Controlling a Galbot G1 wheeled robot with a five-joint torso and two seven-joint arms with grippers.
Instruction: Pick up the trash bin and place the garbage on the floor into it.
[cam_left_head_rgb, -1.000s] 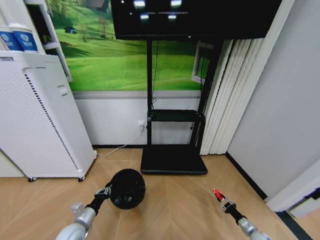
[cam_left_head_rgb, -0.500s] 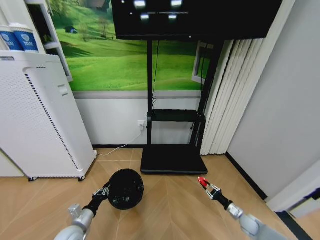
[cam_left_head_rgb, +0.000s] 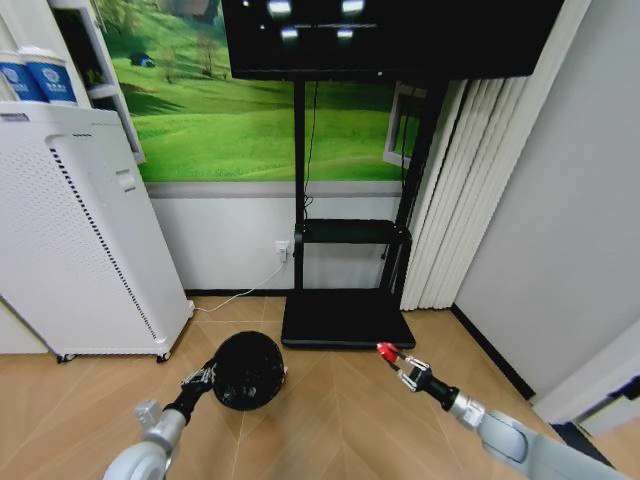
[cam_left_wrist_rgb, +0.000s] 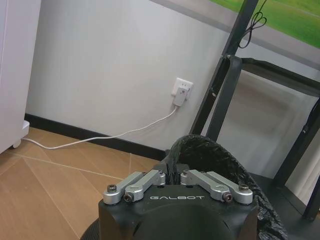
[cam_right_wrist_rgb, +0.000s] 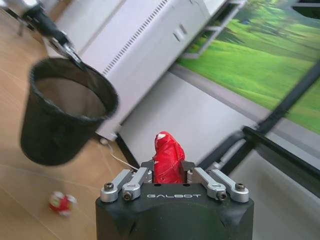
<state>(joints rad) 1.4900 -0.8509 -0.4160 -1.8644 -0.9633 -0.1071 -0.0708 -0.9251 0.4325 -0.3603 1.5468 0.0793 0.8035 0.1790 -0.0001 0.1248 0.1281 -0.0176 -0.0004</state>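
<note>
Already lifted, the trash bin (cam_left_head_rgb: 247, 370) hangs off the floor while one red piece of garbage is carried toward it.

Nearest, the right gripper (cam_right_wrist_rgb: 169, 176) pinches the small red lump (cam_right_wrist_rgb: 167, 159), arm stretched forward and inward, not yet over the opening. Next, the left gripper (cam_left_head_rgb: 204, 378) is clamped on the bin's rim, arm low and extended. Farther down, a red-and-white wrapper (cam_right_wrist_rgb: 61, 202) lies on the floor, so more, I judge, remains.
</note>
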